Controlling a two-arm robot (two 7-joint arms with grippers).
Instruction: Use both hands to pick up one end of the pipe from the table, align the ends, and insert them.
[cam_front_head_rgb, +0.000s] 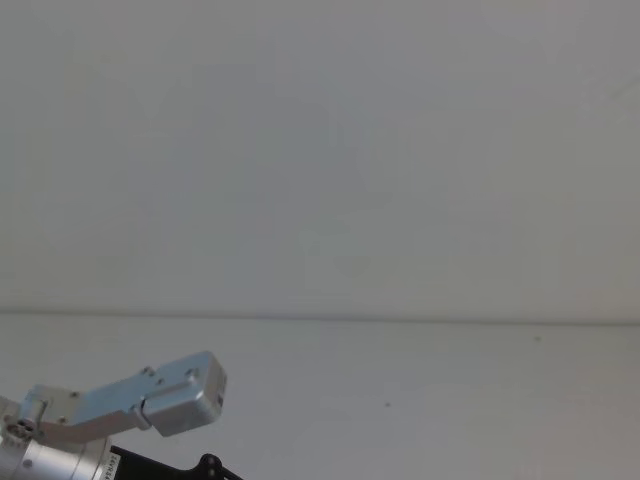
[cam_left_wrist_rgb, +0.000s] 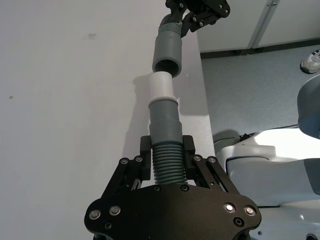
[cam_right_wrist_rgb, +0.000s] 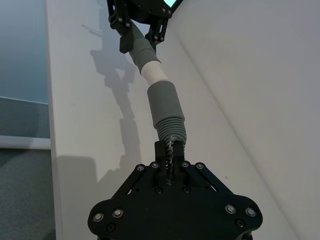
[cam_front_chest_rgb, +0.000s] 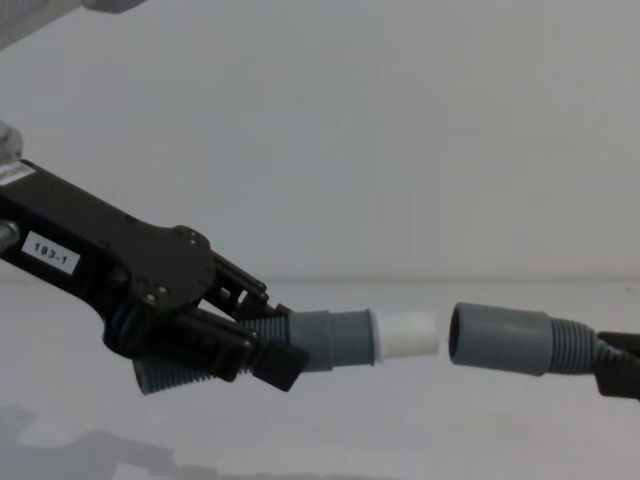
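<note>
Pipe: two dark-grey pieces held in the air above the tabletop (cam_front_chest_rgb: 330, 420), one in each gripper, their free ends facing each other.
Left piece (cam_front_chest_rgb: 330, 340): juts forward out of the left gripper (cam_front_chest_rgb: 245, 345); a ribbed stretch sits between the fingers, then a smooth grey collar, then the white tip (cam_front_chest_rgb: 405, 335) at the far end.
Left gripper: fingers closed on the ribbed stretch of its piece, as the left wrist view shows; a white "183-1" label (cam_front_chest_rgb: 50, 250) sits on its black body.
Right piece (cam_front_chest_rgb: 505, 340): reaches out from the right gripper (cam_right_wrist_rgb: 170, 157), ribs nearest the fingers, wide grey collar mouth (cam_left_wrist_rgb: 164, 65) toward the left gripper.
Right gripper: fingers clamped on the ribbed part of its piece, seen in the right wrist view.
Ends: white tip and collar mouth are just apart in the chest view, roughly in line, tip not inside the mouth.
Tabletop: plain white, below both grippers.
Left arm (cam_front_head_rgb: 150, 400): silver link shows in the head view's lower left corner.
</note>
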